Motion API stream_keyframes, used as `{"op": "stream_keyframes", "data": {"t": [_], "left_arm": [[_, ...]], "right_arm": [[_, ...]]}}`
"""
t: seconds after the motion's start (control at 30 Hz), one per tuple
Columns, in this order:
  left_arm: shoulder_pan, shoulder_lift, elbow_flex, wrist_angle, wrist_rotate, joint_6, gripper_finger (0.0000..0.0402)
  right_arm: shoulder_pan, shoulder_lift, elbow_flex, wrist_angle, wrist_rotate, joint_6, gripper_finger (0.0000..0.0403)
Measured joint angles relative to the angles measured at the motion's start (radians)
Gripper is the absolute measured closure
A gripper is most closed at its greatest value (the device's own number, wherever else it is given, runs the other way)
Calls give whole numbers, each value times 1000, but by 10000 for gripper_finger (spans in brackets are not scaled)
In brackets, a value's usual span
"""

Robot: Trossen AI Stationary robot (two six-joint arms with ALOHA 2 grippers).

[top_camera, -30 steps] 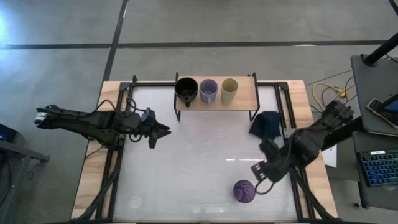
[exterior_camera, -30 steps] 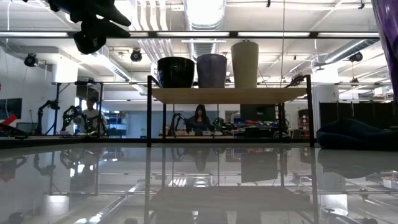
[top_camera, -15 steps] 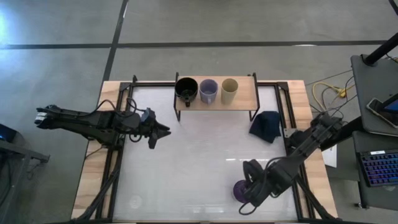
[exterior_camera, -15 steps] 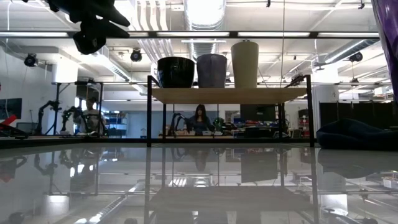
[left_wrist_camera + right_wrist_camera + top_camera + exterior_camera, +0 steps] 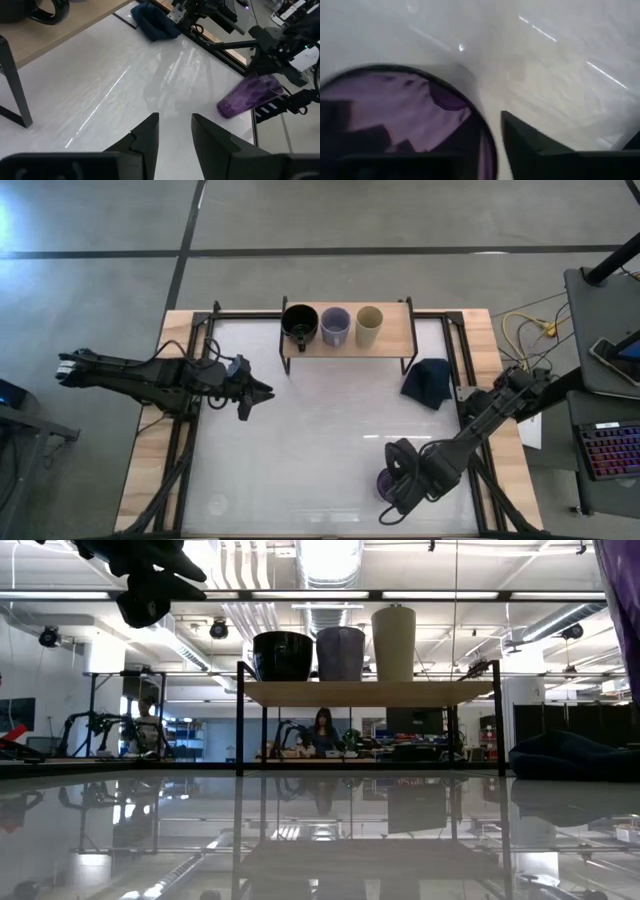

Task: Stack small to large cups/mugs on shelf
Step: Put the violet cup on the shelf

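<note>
The translucent purple tumbler (image 5: 381,480) stands on the white table near its front right; it also shows in the left wrist view (image 5: 247,95). My right gripper (image 5: 396,480) is closing right over it. One finger (image 5: 530,147) stands outside the tumbler's rim (image 5: 479,120); the other shows dark behind the purple wall. The black mug (image 5: 299,323), the lavender mug (image 5: 335,326) and the cream cup (image 5: 369,326) stand in a row on the shelf (image 5: 398,338). My left gripper (image 5: 262,391) waits open above the table's left side. My right gripper comes at the tumbler's open top from above, its fingers on either side of the rim's wall. I cannot tell whether either finger touches it. The tumbler's base is on the table.
A dark navy cloth lump (image 5: 427,380) lies on the table right of the shelf. The shelf board has bare room right of the cream cup. Black frame rails run along the table's left and right edges.
My right gripper has gone toward the table's near edge and a little left, from beside the tumbler to right over its top. The tumbler stays where it stood.
</note>
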Motion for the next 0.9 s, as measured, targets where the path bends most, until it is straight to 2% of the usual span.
{"op": "stream_keyframes", "data": {"t": [0.07,0.13,0.23,0.37,0.5,0.7,0.9], "left_arm": [[0,0,0,0,1,0,301],[0,0,0,0,1,0,301],[0,0,-1,0,1,1,301],[0,0,-1,0,2,1,301],[0,0,-3,2,2,1,301],[0,20,-5,3,2,0,301],[0,53,-5,8,10,-5,301]], "right_arm": [[-6,-14,0,-3,22,0,369],[-16,-38,-1,-21,34,6,386],[-38,-89,15,-113,48,35,390],[-61,-170,105,-341,144,115,392],[-102,-270,105,-328,283,106,393],[-275,-387,64,-328,448,69,392],[-524,-500,0,-328,412,-158,392]]}}
